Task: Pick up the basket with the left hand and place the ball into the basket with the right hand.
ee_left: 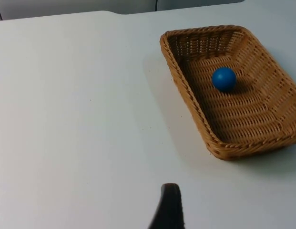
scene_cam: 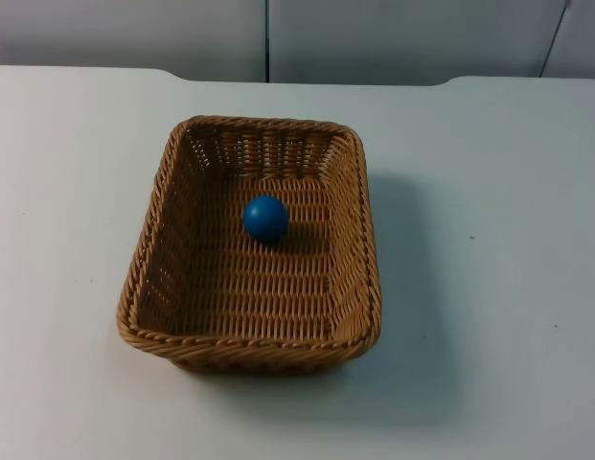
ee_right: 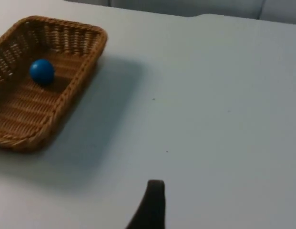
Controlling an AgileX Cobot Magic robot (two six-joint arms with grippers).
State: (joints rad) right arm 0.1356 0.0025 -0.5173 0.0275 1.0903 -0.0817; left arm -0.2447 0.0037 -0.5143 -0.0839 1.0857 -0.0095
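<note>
A rectangular woven wicker basket (scene_cam: 366, 240) stands flat on the white table, near the middle. A blue ball (scene_cam: 265, 218) rests on its floor, toward the far end. The left wrist view has the basket (ee_left: 186, 90) with the ball (ee_left: 224, 78) inside, and my left gripper (ee_left: 169, 210) hangs over bare table well apart from the basket's left side. From the right wrist I see the same basket (ee_right: 83, 62) and ball (ee_right: 42, 71). My right gripper (ee_right: 152, 202) is off to the basket's right, also above bare table. Neither gripper touches anything.
The white table (scene_cam: 489, 287) stretches wide on both sides of the basket. A grey partition wall (scene_cam: 393, 38) closes off the table's far edge.
</note>
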